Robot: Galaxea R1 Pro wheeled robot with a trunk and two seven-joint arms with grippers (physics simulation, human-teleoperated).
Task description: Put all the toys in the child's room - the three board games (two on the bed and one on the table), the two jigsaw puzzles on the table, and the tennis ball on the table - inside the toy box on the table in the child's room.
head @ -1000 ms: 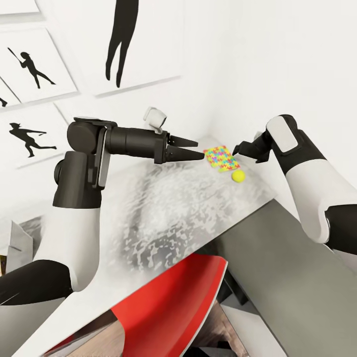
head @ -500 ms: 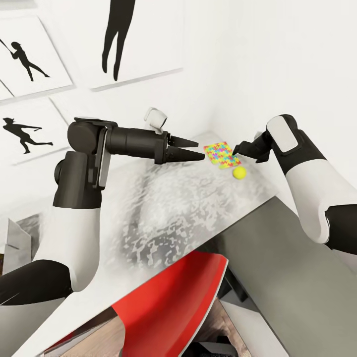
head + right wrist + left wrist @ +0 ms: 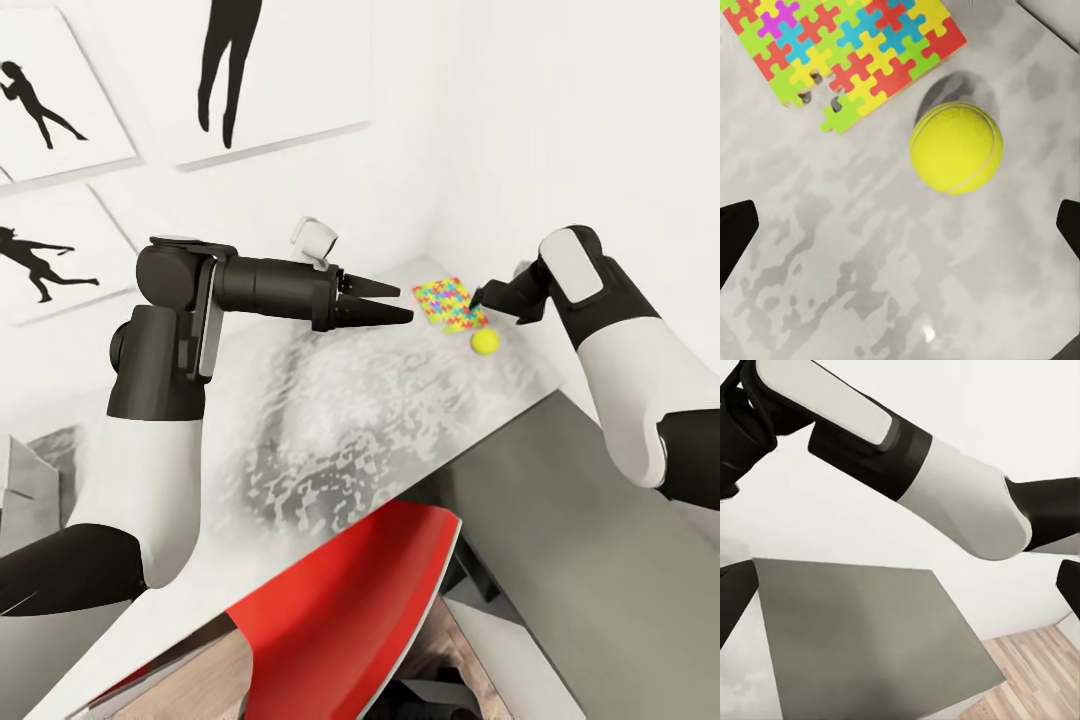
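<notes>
One jigsaw puzzle [image 3: 448, 303], a flat slab of bright interlocking pieces, lies at the far corner of the pale table [image 3: 330, 420] by the wall. The yellow-green tennis ball [image 3: 485, 342] rests just beside it. My right gripper [image 3: 480, 297] hovers open over both. In the right wrist view the ball [image 3: 955, 148] and the puzzle [image 3: 844, 56] lie on the mottled tabletop [image 3: 870, 285], with nothing between the right gripper's [image 3: 904, 225] fingers. My left gripper [image 3: 405, 303] is open, held level just short of the puzzle. The toy box, board games and bed are out of view.
A red chair [image 3: 350, 610] is tucked under the table's near edge. A lower dark-grey-topped cabinet [image 3: 580, 540] adjoins the table on the right, also seen as the cabinet [image 3: 870, 637] past the left gripper [image 3: 900, 592]. Black silhouette prints [image 3: 260, 80] hang on the white walls.
The whole head view has shifted: the wall prints slid left and up, and the puzzle and ball sit slightly higher in the picture. Both arms hold the same pose.
</notes>
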